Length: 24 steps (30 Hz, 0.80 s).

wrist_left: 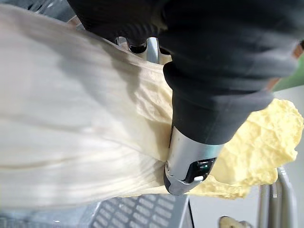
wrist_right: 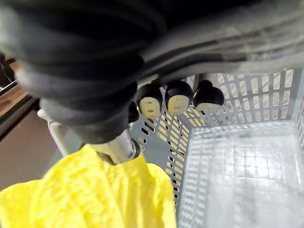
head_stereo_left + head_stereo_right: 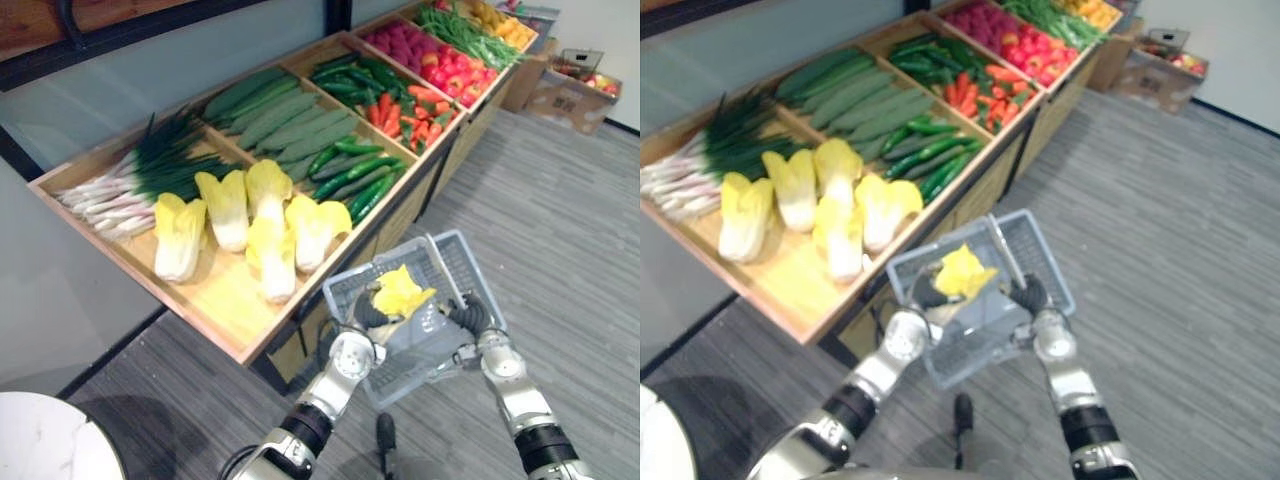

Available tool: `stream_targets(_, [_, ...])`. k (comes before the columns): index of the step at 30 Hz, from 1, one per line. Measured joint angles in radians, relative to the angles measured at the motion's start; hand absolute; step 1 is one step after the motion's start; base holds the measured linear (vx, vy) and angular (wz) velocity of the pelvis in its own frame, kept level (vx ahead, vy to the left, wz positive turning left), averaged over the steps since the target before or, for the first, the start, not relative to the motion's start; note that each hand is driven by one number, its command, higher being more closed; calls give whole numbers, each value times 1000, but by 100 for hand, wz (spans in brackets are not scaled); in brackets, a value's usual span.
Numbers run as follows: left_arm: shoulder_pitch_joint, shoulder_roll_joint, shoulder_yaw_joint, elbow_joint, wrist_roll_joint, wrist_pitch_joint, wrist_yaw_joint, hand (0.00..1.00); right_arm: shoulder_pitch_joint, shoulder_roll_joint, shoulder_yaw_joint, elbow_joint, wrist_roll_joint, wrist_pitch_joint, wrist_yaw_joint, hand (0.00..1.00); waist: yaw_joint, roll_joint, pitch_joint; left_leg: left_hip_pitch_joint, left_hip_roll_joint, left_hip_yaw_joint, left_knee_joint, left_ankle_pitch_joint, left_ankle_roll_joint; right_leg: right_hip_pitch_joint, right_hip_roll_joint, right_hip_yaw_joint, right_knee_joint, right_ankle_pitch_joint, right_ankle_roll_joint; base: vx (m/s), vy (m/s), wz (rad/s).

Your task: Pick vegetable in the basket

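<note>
A napa cabbage (image 3: pixel 400 292) with yellow leaves and a white stalk (image 1: pixel 71 118) hangs over the near left part of the grey plastic basket (image 3: pixel 470 265). My left hand (image 3: pixel 365 310) is shut on it, with the thumb (image 1: pixel 190 161) pressed across the stalk. My right hand (image 3: pixel 470 318) holds the basket up in front of me. Its dark-tipped fingers (image 2: pixel 175 99) are curled round the basket's handle. In the right wrist view the bottom of the basket (image 2: pixel 242 166) is bare, and the cabbage's yellow leaf (image 2: pixel 85 194) hangs at its edge.
A long wooden display stand (image 3: pixel 225 330) runs along the left. It holds more napa cabbages (image 3: pixel 250 225), spring onions (image 3: pixel 130 180), cucumbers (image 3: pixel 280 115), green peppers (image 3: pixel 355 175) and carrots (image 3: pixel 405 110). Cardboard boxes (image 3: pixel 575 85) stand far right, and a white round table (image 3: pixel 40 440) lower left.
</note>
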Motion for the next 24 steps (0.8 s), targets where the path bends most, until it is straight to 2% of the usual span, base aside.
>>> stream_targets(5, [-7,-17,20,53,35,0,5,100,39,-16,24,-45,27,-24,10,100,-2,-10,-4,4,3,16,2,-4,-4,-7,7,14,0,-2,2,6,-7,-9])
stream_targets(18, [-9,-26,53,152,39,7,30,100,97,-17,64,-82,42,-29,42,100,-5,-24,-12,4,3,23,1,-10,-5,-10,8,19,0,1,-1,4,-1,-2])
stream_targets(19, [-10,-27,59,168,40,11,33,0,98,-17,75,-82,42,-30,45,100,-6,-28,-15,4,3,23,0,-10,-5,-10,8,20,0,1,-1,0,0,0])
stream_targets(24, [-9,-26,75,214,40,22,34,0,118,-19,75,-103,43,-33,48,100,-8,-39,-26,4,3,24,0,-10,-5,-10,7,20,0,1,-1,0,0,0])
